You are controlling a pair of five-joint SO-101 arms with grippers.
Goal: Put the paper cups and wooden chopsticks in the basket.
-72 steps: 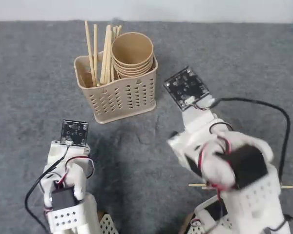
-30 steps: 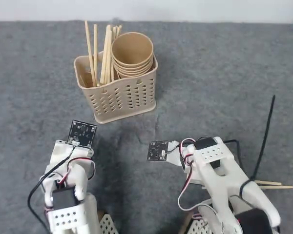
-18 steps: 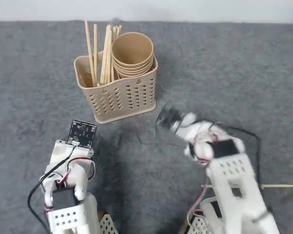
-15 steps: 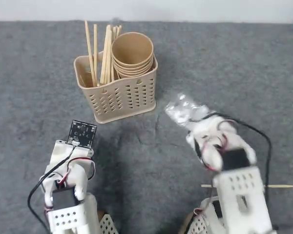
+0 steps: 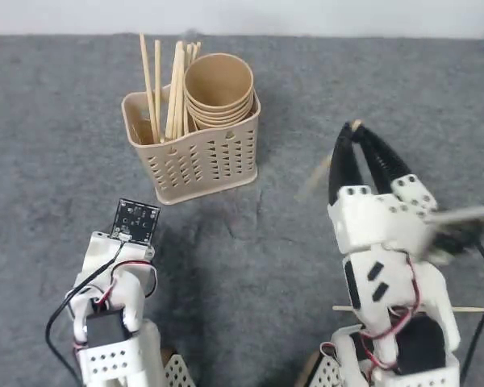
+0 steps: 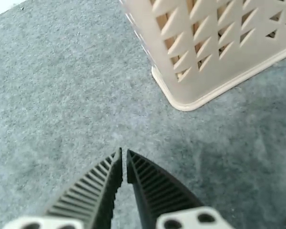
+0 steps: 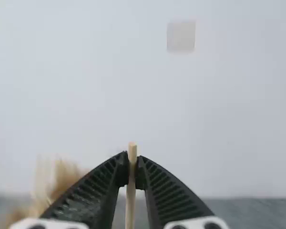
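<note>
A beige perforated basket [image 5: 195, 157] stands at the back of the grey carpet with a stack of paper cups [image 5: 219, 87] and several wooden chopsticks [image 5: 168, 85] upright in it. My right gripper [image 5: 356, 129] is raised to the right of the basket, shut on a wooden chopstick [image 7: 131, 183] that stands between its fingertips [image 7: 131, 160]. Another chopstick [image 5: 409, 308] lies on the carpet under the right arm. My left gripper [image 6: 124, 155] is shut and empty, low over the carpet in front of the basket's [image 6: 214, 52] corner.
Grey carpet [image 5: 64, 145] covers the table, with open room left of the basket and between the arms. A white wall [image 7: 143, 71] rises behind the right gripper. The left arm's body [image 5: 113, 314] sits at the front left.
The right arm has swung up from low over the carpet and now points its gripper upward and back with a chopstick in it. The left arm has kept still.
</note>
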